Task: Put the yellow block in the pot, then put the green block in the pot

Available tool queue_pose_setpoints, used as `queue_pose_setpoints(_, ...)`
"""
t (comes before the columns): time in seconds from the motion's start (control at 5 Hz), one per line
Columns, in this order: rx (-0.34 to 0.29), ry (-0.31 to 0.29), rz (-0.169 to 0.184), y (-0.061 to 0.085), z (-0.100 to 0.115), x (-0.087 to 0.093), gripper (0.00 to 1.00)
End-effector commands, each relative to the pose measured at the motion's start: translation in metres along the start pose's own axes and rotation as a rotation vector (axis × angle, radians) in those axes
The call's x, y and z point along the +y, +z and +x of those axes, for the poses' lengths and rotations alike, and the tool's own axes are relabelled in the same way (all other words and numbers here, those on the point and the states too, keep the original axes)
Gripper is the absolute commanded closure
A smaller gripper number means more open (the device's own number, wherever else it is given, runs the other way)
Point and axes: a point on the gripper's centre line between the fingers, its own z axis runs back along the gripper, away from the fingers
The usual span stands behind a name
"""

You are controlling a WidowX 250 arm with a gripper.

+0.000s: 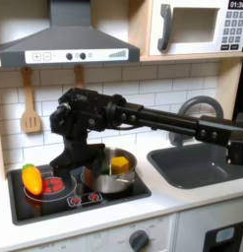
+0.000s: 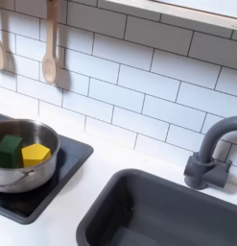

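Note:
The silver pot [image 2: 41, 175] stands on the black stovetop [image 2: 72, 159]. Inside it, the dark green block [image 2: 9, 149] and the yellow block [image 2: 35, 154] lie side by side and touch. In the first exterior view the pot [image 1: 109, 183] sits on the stovetop's right half with the yellow block [image 1: 120, 163] showing inside. My gripper [image 1: 91, 165] hangs over the pot's left rim in the first exterior view, at the end of the black arm reaching in from the right. Its fingers are a dark blur, so how the jaws stand is unclear. No block shows between them.
An orange-yellow toy vegetable [image 1: 31, 179] lies on the stovetop's left burner. The dark grey sink [image 2: 168, 216] and its faucet [image 2: 211, 154] sit to the right of the stove. Wooden utensils [image 2: 50, 48] hang on the tiled wall. A hood [image 1: 69, 39] overhangs the stove.

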Motion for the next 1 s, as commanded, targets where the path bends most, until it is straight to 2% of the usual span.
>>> queue_pose_setpoints(0.0,-0.011,-0.030,0.006,-0.013,-0.001,-0.007,1.00)
queue_pose_setpoints(0.2,-0.012,-0.036,0.014,-0.017,-0.002,-0.008,1.00)
queue_pose_setpoints(0.4,-0.004,-0.061,0.006,-0.028,0.000,-0.015,1.00)
queue_pose_setpoints(0.8,-0.006,-0.068,0.019,-0.033,0.003,-0.018,1.00)
